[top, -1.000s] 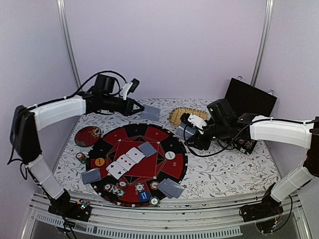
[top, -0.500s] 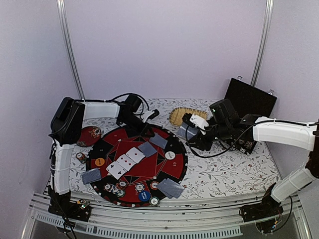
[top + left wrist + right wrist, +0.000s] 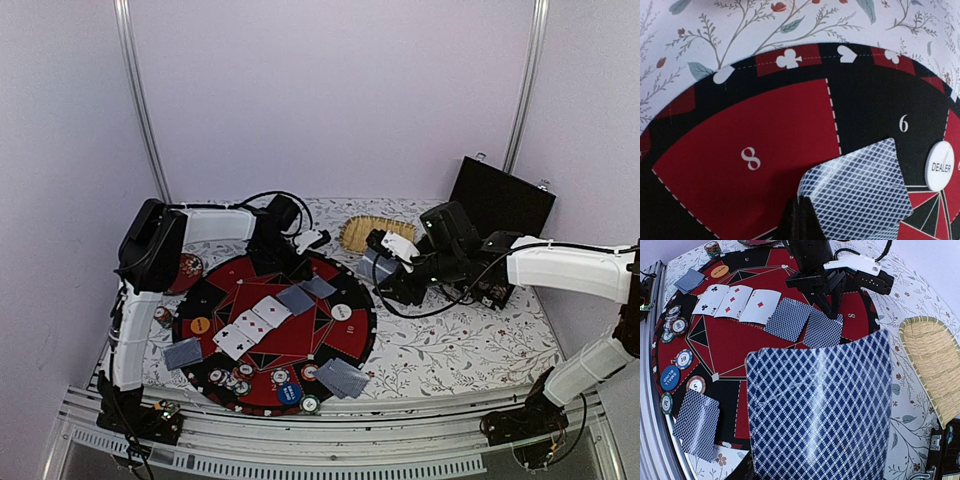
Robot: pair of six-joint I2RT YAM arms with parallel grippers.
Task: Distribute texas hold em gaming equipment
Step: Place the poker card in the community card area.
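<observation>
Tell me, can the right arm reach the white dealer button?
Probably not to grasp it: the way to the dealer button looks free, but the right gripper is shut on a stack of cards.

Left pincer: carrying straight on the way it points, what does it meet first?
The left pincer points down at the mat, a face-down card pinched in its tips. Going on, it would likely press that card onto the mat near the 8; the gap, if any, is unclear.

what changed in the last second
The left fingers came down from the back, bringing their card onto the mat beside the other face-down card, still shut on it. The right fingers kept holding the deck; chips and dealt cards stayed put.
</observation>
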